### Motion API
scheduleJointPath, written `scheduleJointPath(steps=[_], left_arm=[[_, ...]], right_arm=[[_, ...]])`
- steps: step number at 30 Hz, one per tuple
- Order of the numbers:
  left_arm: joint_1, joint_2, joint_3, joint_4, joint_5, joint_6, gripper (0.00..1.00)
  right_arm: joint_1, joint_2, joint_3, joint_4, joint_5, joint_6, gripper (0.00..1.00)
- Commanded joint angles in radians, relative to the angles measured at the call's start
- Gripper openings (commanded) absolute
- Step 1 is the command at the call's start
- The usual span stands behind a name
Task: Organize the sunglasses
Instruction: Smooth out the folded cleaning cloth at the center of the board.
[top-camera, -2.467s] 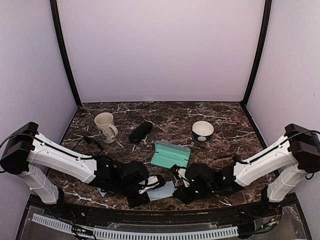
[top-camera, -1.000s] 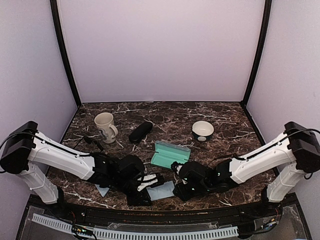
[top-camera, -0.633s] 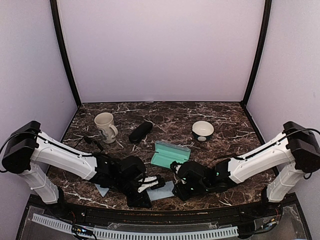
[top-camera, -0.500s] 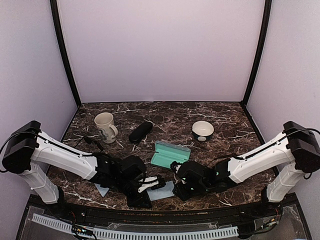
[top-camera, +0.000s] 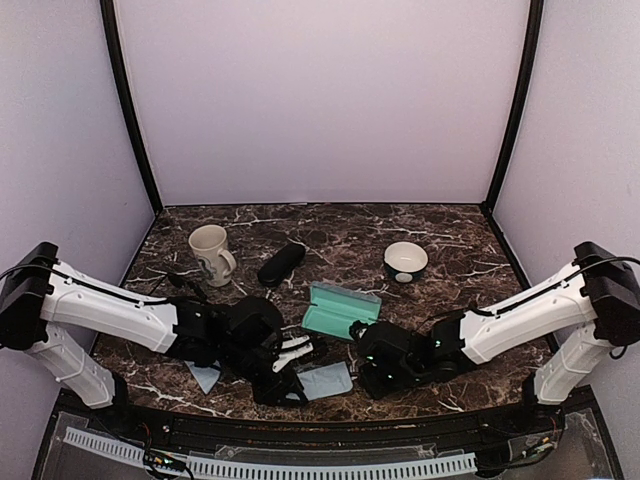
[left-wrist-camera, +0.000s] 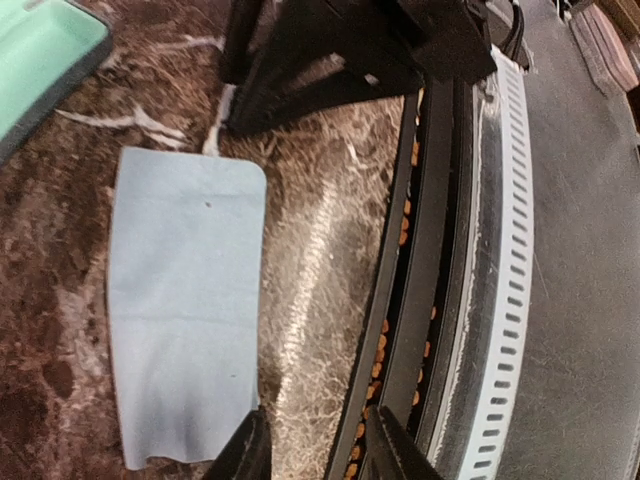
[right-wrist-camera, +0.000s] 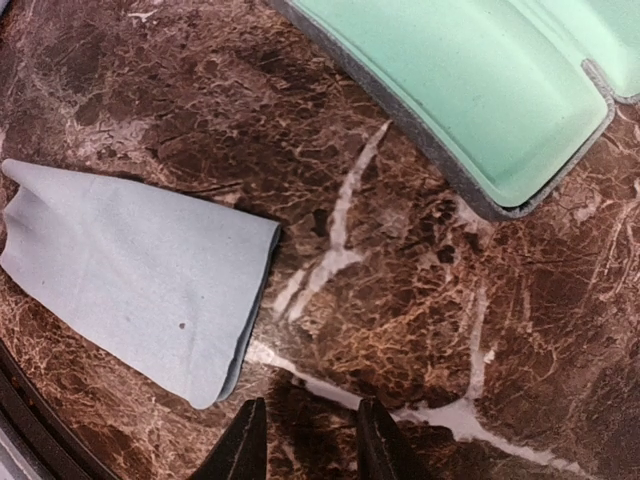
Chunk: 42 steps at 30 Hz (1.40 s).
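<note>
A thin dark pair of sunglasses (top-camera: 188, 286) lies on the marble just in front of the mug. A second thin dark shape (top-camera: 440, 319), right of the open case, is hard to make out. My left gripper (top-camera: 300, 366) is open and empty, low over the front edge beside a light blue cloth (top-camera: 326, 381). In the left wrist view the cloth (left-wrist-camera: 185, 300) lies left of the fingers (left-wrist-camera: 248, 452). My right gripper (top-camera: 362, 352) is open and empty between the cloth (right-wrist-camera: 130, 270) and the open green-lined case (right-wrist-camera: 470, 90). No sunglasses show in either wrist view.
The open case (top-camera: 340, 310) sits mid-table. A black oblong case (top-camera: 280, 264), a cream mug (top-camera: 210, 252) and a white bowl (top-camera: 405, 260) stand farther back. A second blue cloth (top-camera: 205, 376) lies under the left arm. The table's front rail (left-wrist-camera: 430, 300) is close to the left gripper.
The left arm has risen slightly, uncovering more of the light blue cloth. The right gripper has shifted slightly away from the cloth. Both stay open.
</note>
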Motion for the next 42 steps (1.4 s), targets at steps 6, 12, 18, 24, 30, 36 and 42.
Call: scheduleJointPath(steps=[6, 12, 18, 24, 30, 36, 42], left_arm=[[0.088, -0.105, -0.042, 0.033, -0.153, -0.109, 0.34], [0.103, -0.073, -0.036, -0.011, -0.253, -0.111, 0.31], [0.102, -0.034, -0.026, -0.034, -0.237, -0.083, 0.31], [0.101, -0.001, -0.027, -0.050, -0.208, -0.076, 0.28], [0.103, 0.028, -0.033, -0.034, -0.159, -0.089, 0.33], [0.119, 0.064, -0.034, -0.025, -0.128, -0.102, 0.34], [0.133, 0.058, -0.047, 0.006, -0.077, -0.114, 0.33]], right_arm=[[-0.022, -0.136, -0.045, 0.109, -0.049, -0.031, 0.32], [-0.024, -0.096, -0.006, 0.179, -0.157, -0.082, 0.32], [-0.023, -0.030, 0.022, 0.213, -0.203, -0.087, 0.30], [-0.033, -0.015, 0.034, 0.191, -0.178, -0.085, 0.29], [-0.081, -0.045, 0.005, 0.183, -0.172, -0.079, 0.29], [-0.132, -0.035, -0.010, 0.199, -0.220, -0.080, 0.29], [-0.170, -0.008, -0.008, 0.239, -0.293, -0.083, 0.29]])
